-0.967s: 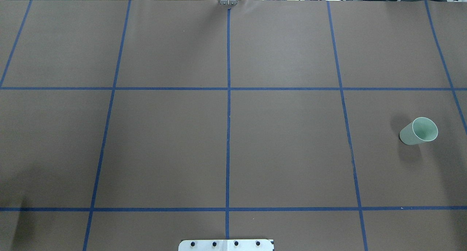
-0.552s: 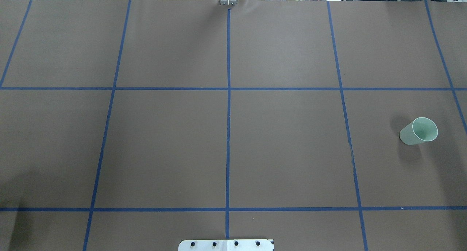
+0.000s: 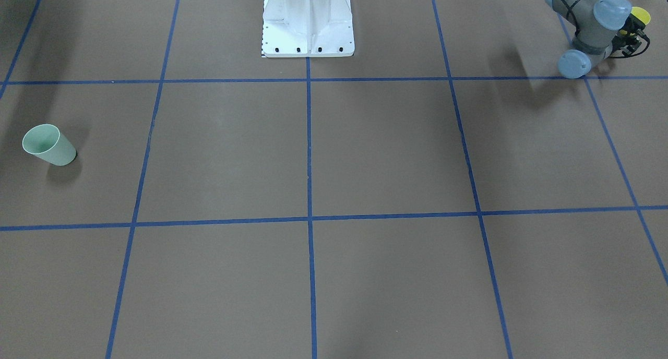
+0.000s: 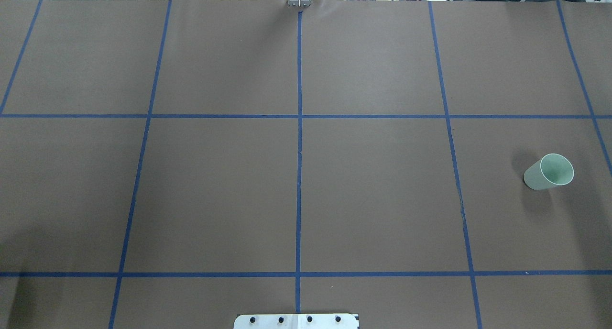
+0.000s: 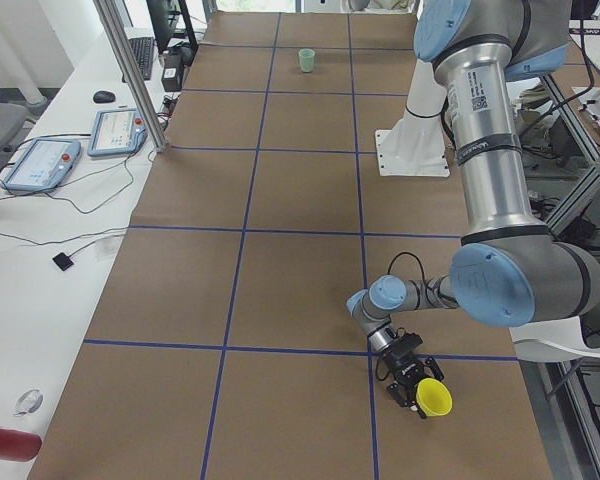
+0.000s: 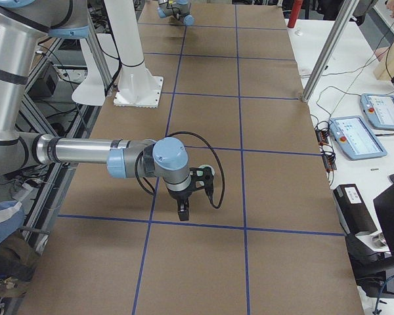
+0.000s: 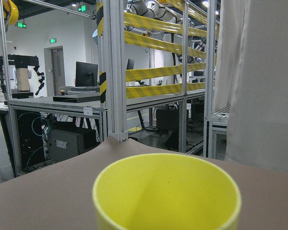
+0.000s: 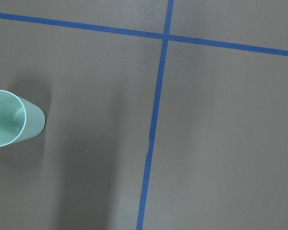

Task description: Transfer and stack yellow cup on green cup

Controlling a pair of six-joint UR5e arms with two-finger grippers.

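Yellow cup [image 5: 432, 397], the small bright tapered plastic one, is at the corner of the brown paper-covered table [image 4: 373, 200] on the robot's left, close to the robot-side edge and outside the overhead view. Compared with 1 second ago, that overhead view has hardly changed. The pale mint-green tapered plastic cup [image 4: 548, 171] has not shifted, and it stands upright with its mouth up, on the robot's right. Only the dark shadow [image 4: 9, 257] at the lower left edge has drawn back toward the border and grown fainter.

From the table's left end, the left gripper [image 5: 418, 388] is low and reaches out level, with its black fingers either side of the yellow cup. The left wrist camera looks across the cup's open rim from very near, and the cup is upright and centred in that view. I cannot tell whether the jaws are pressed onto the cup or just flanking it, nor whether its base touches the paper.

The right gripper [image 6: 184, 209] hangs above the table, pointing down, and its jaws are open. The green cup is off to 1 side of it, at the left edge of its wrist view. The 2 cups are well apart, at opposite ends of the blue tape grid [image 4: 299, 176].
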